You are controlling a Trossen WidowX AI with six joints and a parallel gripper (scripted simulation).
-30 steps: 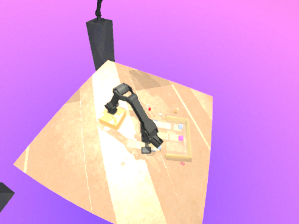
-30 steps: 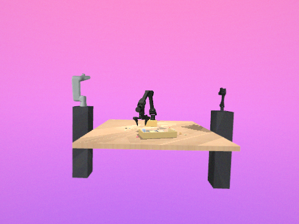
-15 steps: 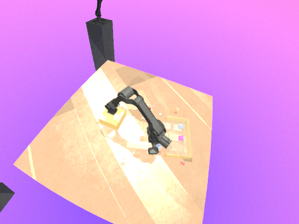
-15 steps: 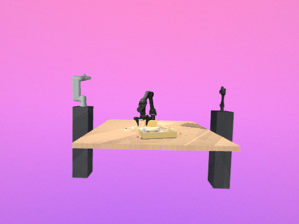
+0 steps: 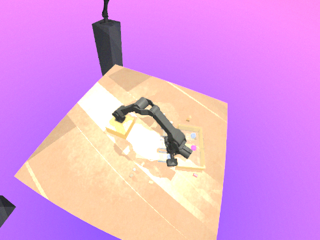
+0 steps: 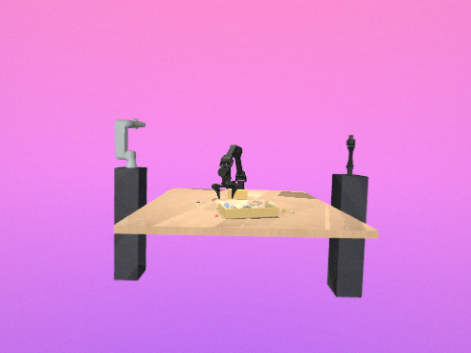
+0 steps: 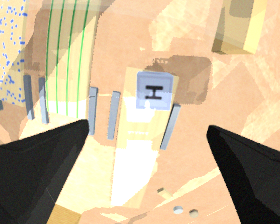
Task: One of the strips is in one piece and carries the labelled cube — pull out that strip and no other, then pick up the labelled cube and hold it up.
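Hand [image 7: 146,160] spread wide, released, grasping nothing, hovering over the desk [image 5: 97,185]. Cube [image 7: 151,90] marked H sits on a pale strip [image 7: 134,160] between the fingertips, farther ahead, apart from both. Green-lined strip [image 7: 65,41] to its left. Strip possibly reaches into the tray [image 5: 203,146]; top view too coarse.

Matt wood-look table [image 5: 97,185], matt black pincer [image 7: 146,160], pale smooth strip [image 7: 134,160]

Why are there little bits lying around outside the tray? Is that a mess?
A bit, yes. Small pink and pale bits lie loose on the table outside the tray. The lettered cube sits slightly turned on its pale strip.
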